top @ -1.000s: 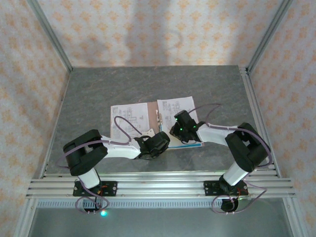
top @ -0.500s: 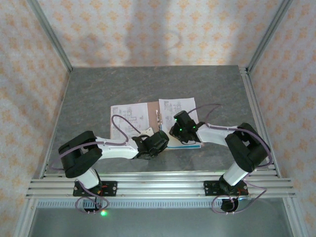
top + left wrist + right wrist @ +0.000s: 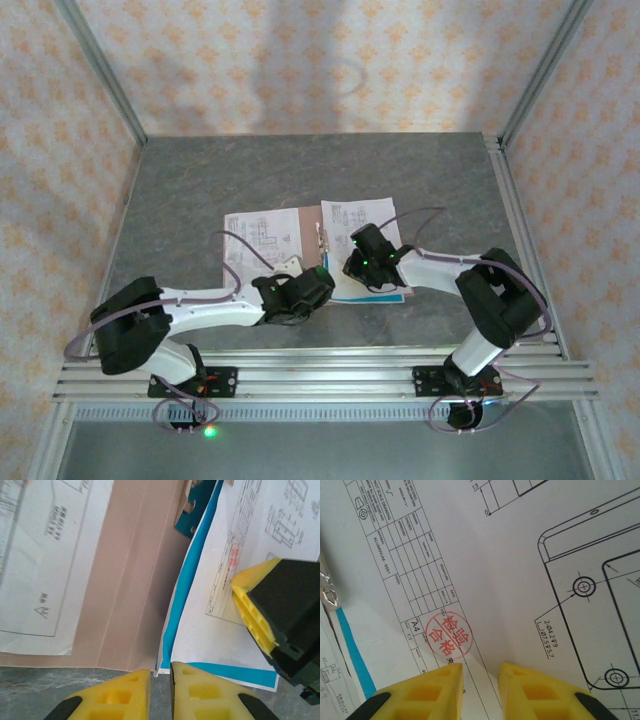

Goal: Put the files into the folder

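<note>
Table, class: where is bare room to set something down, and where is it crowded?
Bare table lies behind the folder to the back wall, and beside both side rails. Crowded: centre-front, where left gripper and right gripper meet over the files.

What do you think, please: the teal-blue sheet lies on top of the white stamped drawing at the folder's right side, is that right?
Not quite. The teal-blue sheet lies under the white stamped drawing, with only its edges showing, as the left wrist view shows; both are at the right side of the folder.
</note>
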`<state>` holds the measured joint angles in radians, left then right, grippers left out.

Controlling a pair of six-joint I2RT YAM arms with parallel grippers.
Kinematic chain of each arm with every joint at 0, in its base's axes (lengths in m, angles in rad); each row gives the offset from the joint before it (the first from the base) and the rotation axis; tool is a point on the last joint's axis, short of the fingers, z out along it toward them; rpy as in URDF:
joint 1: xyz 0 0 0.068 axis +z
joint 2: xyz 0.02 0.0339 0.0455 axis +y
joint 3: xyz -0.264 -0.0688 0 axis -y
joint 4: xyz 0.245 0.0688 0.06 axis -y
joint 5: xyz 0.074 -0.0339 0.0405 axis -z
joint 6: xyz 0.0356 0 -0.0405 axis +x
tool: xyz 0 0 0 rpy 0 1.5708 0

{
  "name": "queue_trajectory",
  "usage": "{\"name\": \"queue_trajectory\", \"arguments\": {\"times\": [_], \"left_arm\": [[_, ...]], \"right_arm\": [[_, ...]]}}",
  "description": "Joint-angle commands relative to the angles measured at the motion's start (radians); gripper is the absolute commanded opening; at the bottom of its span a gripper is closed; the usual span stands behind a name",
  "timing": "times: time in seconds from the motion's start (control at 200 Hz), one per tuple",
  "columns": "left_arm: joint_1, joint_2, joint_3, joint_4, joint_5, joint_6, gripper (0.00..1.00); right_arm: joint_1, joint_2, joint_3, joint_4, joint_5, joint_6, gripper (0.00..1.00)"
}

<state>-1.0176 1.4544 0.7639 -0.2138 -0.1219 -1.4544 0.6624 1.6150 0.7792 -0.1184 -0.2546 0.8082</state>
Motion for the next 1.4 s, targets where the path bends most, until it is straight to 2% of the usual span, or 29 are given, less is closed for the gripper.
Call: {"name": "queue_trajectory", "arguments": {"times": [0.0,0.26,0.51,0.641,0.796,1.136,1.396], "left_arm": [[0.022,-0.044,-0.029,-0.089,-0.071,-0.007,0.18],[0.096,-0.025,-0.063,0.014,0.011,0.044,0.15],[0.098,0.077,-0.032,0.135,0.076,0.057,0.11],[0.098,0.115,-0.019,0.179,0.095,0.057,0.10],[0.094,0.150,0.006,0.195,0.106,0.061,0.06],[0.080,0.227,0.020,0.244,0.139,0.046,0.00],[0.073,0.151,-0.001,0.189,0.107,0.060,0.00]], "right_arm": [[0.005,0.035,0.014,-0.090,0.036,-0.027,0.26],[0.009,0.024,0.020,-0.086,0.019,-0.017,0.26],[0.013,-0.031,0.033,-0.098,-0.001,-0.008,0.26],[0.013,-0.079,0.059,-0.141,0.032,-0.020,0.28],[-0.037,-0.104,0.073,-0.156,0.044,-0.033,0.30],[-0.151,0.072,0.196,-0.173,0.021,-0.093,0.29],[-0.159,0.216,0.277,-0.160,-0.011,-0.100,0.29]]}}
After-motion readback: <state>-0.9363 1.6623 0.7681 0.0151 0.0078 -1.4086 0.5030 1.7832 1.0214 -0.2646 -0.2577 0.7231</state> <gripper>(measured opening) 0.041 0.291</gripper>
